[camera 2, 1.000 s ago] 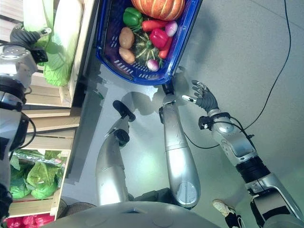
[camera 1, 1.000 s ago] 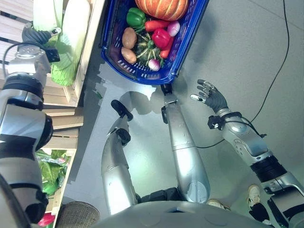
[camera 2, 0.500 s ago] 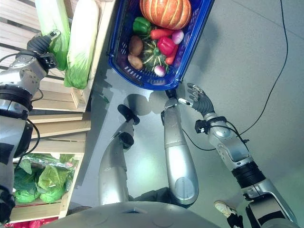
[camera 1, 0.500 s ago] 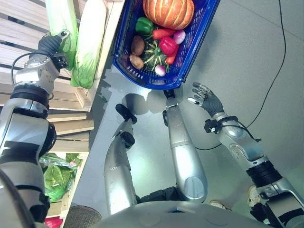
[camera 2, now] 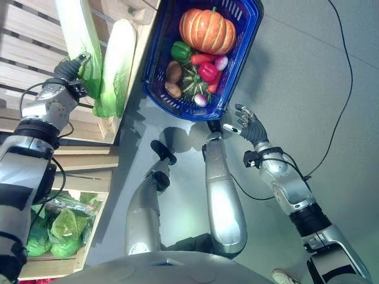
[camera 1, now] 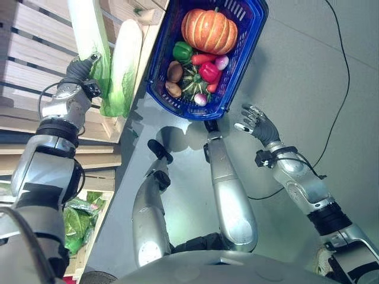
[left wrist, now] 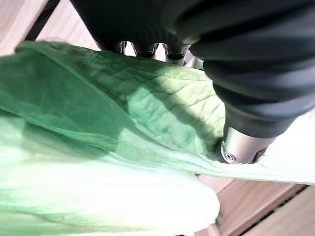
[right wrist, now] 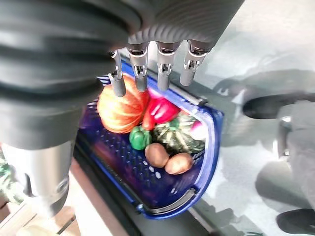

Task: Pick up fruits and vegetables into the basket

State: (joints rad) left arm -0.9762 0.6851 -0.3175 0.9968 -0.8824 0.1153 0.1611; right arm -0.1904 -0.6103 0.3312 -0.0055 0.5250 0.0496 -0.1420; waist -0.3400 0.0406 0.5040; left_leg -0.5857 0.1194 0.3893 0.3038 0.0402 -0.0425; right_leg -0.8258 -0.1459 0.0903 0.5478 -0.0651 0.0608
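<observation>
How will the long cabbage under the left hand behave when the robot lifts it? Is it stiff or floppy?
The cabbage looks long, and the left hand is at its leafy green end, so the pale stalk end will probably sag or swing. The thin, wrinkled leaves would likely crush or tear under a tight grip. Its length may make it awkward in the crowded basket.

A wooden slatted rack stood along the left of the grey floor. Beneath its upper tier, a lower shelf ran beside the floor.
</observation>
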